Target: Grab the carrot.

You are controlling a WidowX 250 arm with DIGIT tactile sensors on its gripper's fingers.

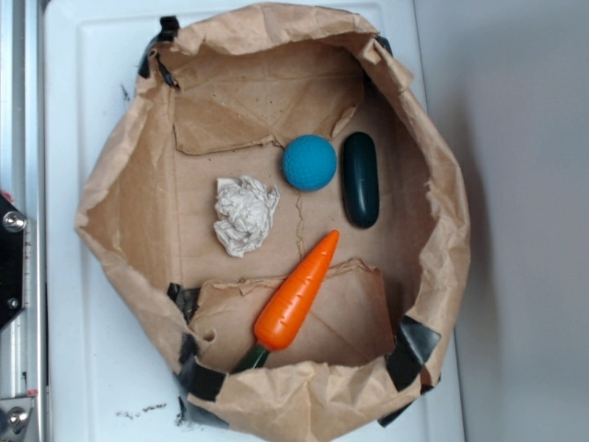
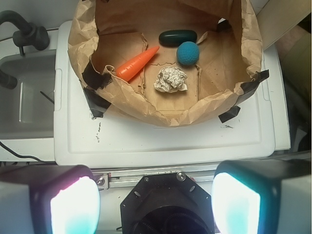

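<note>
The carrot (image 1: pixel 296 295) is bright orange with a dark green stem. It lies slanted on the floor of the brown paper bag (image 1: pixel 120 198), its tip pointing toward the dark green capsule. In the wrist view the carrot (image 2: pixel 137 64) lies at the bag's left side, far ahead of my gripper (image 2: pixel 156 200). The gripper is open, its two pads (image 2: pixel 73 207) wide apart at the bottom of the view with nothing between them. It hangs outside the bag, over the metal rail at the white lid's edge. The exterior view does not show the gripper.
A dark green capsule (image 1: pixel 360 179) lies beside the blue ball. A crumpled white paper wad (image 1: pixel 244 214) sits near the bag's middle. The bag's walls stand up all round, taped with black tape (image 1: pixel 411 345) onto a white lid (image 2: pixel 161 141). A grey sink is at the left.
</note>
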